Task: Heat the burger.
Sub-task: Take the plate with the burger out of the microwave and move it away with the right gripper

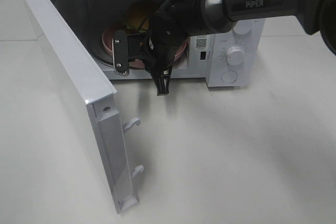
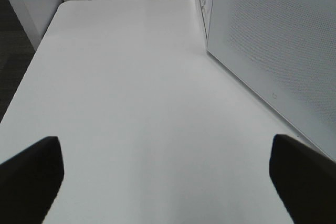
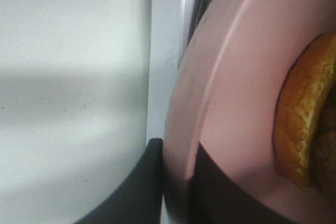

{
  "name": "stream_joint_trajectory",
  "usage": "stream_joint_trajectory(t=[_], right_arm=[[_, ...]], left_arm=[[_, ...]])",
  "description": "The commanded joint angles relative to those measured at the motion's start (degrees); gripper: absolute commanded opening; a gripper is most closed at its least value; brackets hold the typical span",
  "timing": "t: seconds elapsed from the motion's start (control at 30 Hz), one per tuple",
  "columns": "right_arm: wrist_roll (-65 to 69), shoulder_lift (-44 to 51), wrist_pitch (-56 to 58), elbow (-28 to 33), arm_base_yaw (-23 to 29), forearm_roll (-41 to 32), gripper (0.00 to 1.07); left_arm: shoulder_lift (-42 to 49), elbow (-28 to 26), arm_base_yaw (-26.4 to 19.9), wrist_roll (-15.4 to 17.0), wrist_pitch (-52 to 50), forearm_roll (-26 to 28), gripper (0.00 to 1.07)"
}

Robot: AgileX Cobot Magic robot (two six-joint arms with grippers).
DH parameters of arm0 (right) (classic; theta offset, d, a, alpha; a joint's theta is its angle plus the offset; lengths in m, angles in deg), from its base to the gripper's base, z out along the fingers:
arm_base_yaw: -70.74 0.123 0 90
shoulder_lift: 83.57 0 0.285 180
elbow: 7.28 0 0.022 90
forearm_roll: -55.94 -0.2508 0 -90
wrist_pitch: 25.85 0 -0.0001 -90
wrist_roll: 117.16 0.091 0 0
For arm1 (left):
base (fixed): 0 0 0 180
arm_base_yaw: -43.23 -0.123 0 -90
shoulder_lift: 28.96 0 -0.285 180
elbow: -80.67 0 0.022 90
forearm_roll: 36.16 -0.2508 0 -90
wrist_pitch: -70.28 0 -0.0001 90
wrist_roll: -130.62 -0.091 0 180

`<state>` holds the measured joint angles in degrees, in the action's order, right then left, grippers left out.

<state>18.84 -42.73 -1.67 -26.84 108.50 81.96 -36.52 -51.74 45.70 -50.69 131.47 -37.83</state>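
Currently a door [image 1: 68,77] stands swung wide toward 9 o'clock, off a white microwave [image 1: 236,30] at 12 o'clock. The burger [image 1: 137,17] sits on a pink plate [image 1: 109,38] inside the cavity, near 11 o'clock. Likely risk: if the right arm backs out while pinching, the plate drags or tips and the burger slides. The left gripper [image 2: 168,177] hangs over a table [image 2: 131,77], its 2 fingers [image 2: 31,171] wide apart and empty. The right gripper [image 3: 176,182] is narrowed onto the plate's rim, 1 finger on each face.
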Motion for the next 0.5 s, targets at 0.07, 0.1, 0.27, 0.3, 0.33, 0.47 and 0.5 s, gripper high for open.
stream_joint_trajectory(t=[0.07,0.1,0.27,0.3,0.33,0.47,0.5], right_arm=[[-6.13,2.06,2.64,-0.40,-0.23,-4.53,0.00],[-7.16,2.35,2.98,-0.40,-0.23,-5.27,0.00],[-10.20,4.01,4.13,-0.29,-0.23,-5.33,0.00],[-10.26,4.58,4.07,-0.29,-0.23,-5.50,0.00],[-10.26,4.58,4.07,-0.29,-0.23,-5.50,0.00],[-14.21,6.30,3.38,0.92,-0.23,-7.33,0.00],[-14.21,6.30,3.38,0.92,-0.23,-7.33,0.00]], left_arm=[[1.03,0.06,-0.11,0.00,-0.11,0.00,1.00],[1.03,0.06,-0.11,0.00,-0.11,0.00,1.00],[1.03,0.06,-0.11,0.00,-0.11,0.00,1.00],[1.03,0.06,-0.11,0.00,-0.11,0.00,1.00],[1.03,0.06,-0.11,0.00,-0.11,0.00,1.00],[1.03,0.06,-0.11,0.00,-0.11,0.00,1.00],[1.03,0.06,-0.11,0.00,-0.11,0.00,1.00]])
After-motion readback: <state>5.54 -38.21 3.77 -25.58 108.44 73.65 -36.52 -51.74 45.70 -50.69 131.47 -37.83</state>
